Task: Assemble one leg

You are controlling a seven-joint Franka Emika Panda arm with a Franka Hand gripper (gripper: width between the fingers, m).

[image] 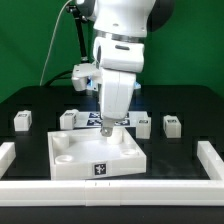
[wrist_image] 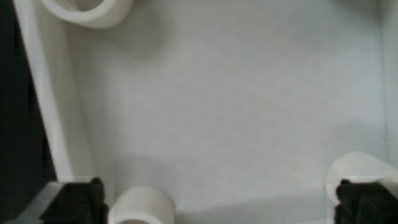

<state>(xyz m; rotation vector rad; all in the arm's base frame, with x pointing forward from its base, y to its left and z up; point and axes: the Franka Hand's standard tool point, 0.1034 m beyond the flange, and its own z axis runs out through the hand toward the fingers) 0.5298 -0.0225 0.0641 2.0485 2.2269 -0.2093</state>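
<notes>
The large white tray-like part lies at the table's front centre with a tag on its front wall. My gripper hangs low over its far side. In the wrist view the tray's flat floor fills the picture, with a round socket and a round white post beside one finger. The gripper is open, its dark fingertips far apart with nothing clamped between them. Small white legs stand around the tray: one at the exterior view's far left, one behind the tray, two on the right.
The marker board lies flat behind the tray. Low white rails border the black table at the exterior view's left, right and front. A black lamp stand rises at the back.
</notes>
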